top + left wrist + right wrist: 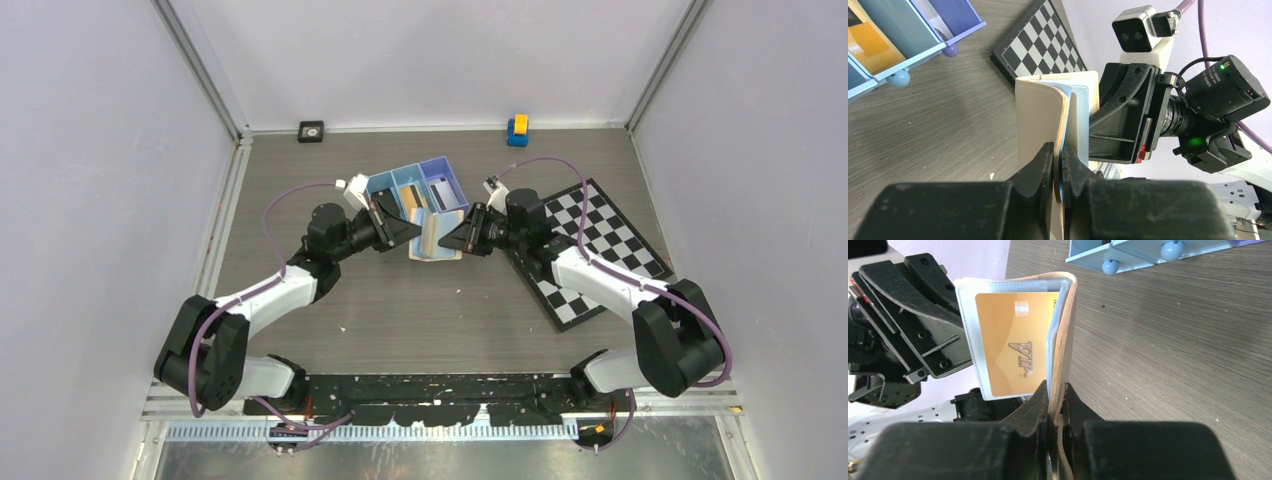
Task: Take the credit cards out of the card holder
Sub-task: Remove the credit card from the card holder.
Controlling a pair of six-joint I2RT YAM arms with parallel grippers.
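Arms reaching in from the near edge of the table meet above its middle. The card holder hangs between them, clear of the wood and open with its inside facing up. The left fingers are pinched nearly shut on one tan flap, with pale blue sleeves lying against it. The right fingers are clamped narrow on the other tan cover. Held from opposite sides like this, the wallet fans open, apparently to spread the sleeves so a card can be reached. In the right wrist view an orange card marked VIP sits fully inside a clear sleeve, not yet drawn out. Neither pair of fingers holds a card itself.

Just beyond the wallet stands a blue tray of three compartments with cards lying in it. It is probably where each removed card goes, which would explain working so close to it. To the right a chessboard lies flat, partly under the right arm. At the far edge sit a small black square object and a yellow-and-blue block, well apart from the work.
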